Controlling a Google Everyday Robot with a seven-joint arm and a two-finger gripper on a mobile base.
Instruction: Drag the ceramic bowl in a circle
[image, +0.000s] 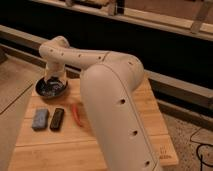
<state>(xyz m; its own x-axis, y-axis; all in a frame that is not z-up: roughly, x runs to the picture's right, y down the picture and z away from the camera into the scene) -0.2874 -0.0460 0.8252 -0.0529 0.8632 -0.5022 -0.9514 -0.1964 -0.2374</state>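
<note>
Wooden bench (35, 145) in a dim room: our gripper (53, 80) is held above the ceramic bowl (44, 92) at the far left corner, and the jaws are part open. Contact does not seem made, and we cannot judge how much of the circle is left. The bowl is dark, glossy, pale-speckled inside, beyond the blue sponge (39, 120).

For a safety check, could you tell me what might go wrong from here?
The gripper is held above the ceramic bowl, which lies near the wooden table's far left corner; a wide circle could push it over the edge. Swung toward the front, it might knock the blue sponge, black bar or thin red item.
</note>
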